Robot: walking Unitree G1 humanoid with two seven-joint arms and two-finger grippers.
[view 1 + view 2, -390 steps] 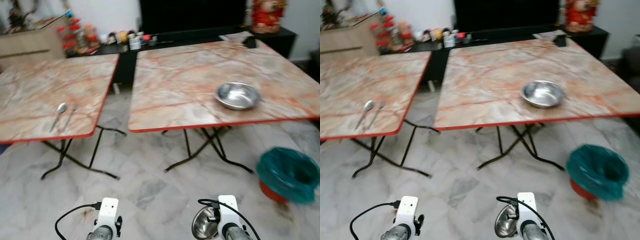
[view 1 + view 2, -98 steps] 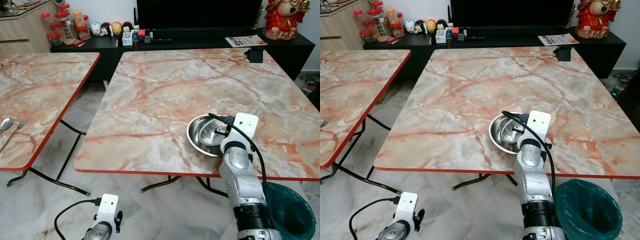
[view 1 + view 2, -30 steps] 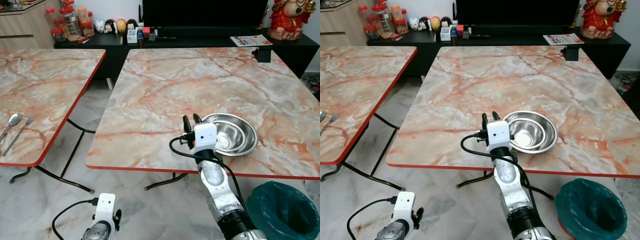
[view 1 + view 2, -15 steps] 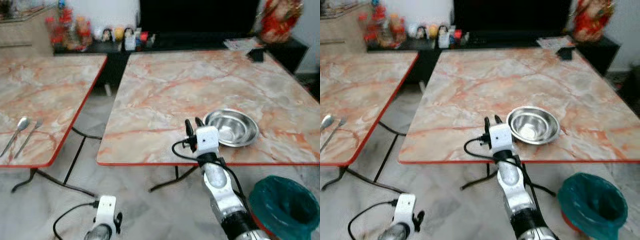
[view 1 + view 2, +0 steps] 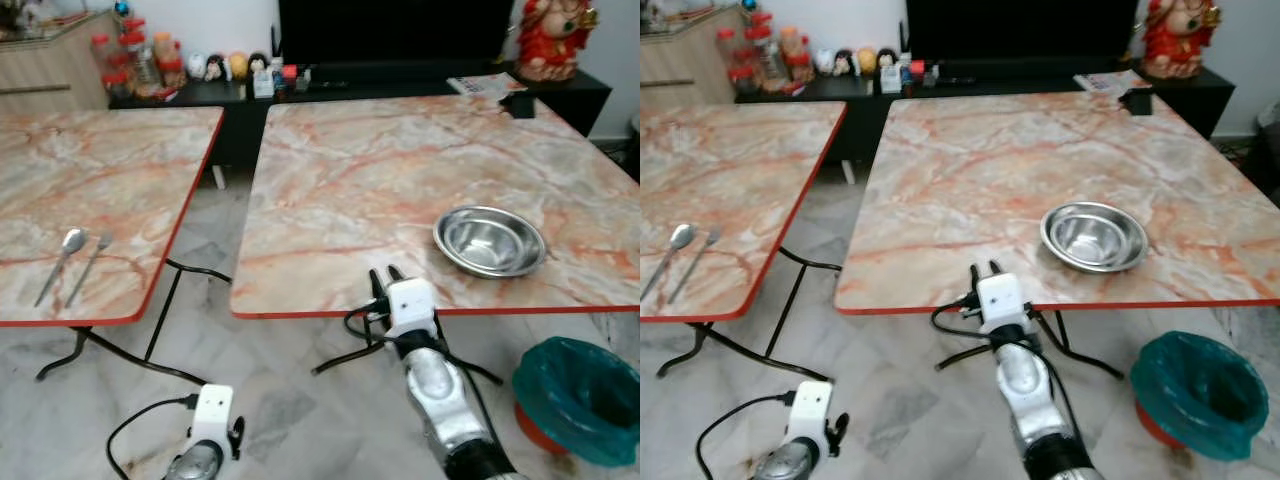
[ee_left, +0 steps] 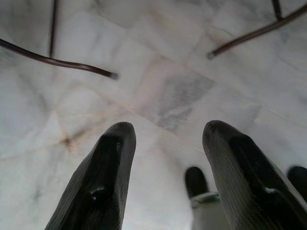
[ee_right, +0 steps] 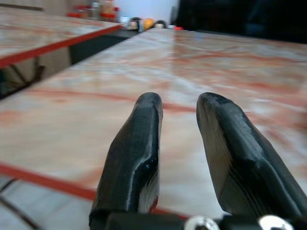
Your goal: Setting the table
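A steel bowl (image 5: 490, 241) sits on the right marble table (image 5: 370, 170), near its front edge. My right gripper (image 5: 383, 273) is held up at that front edge, left of the bowl and apart from it. Its fingers (image 7: 139, 139) are open with nothing between them. A spoon (image 5: 60, 265) and a fork (image 5: 88, 268) lie side by side on the left marble table (image 5: 100, 170). My left gripper (image 6: 165, 132) hangs low over the floor, open and empty.
A teal-lined bin (image 5: 580, 395) stands on the floor at the right, beside the table. A gap of marble floor (image 5: 215, 300) runs between the two tables, crossed by their black folding legs. Jars and a black TV bench (image 5: 300, 80) line the back wall.
My right gripper no longer holds the bowl it carried earlier. It has drawn back from the bowl on the table to the near edge. The camera has backed away.
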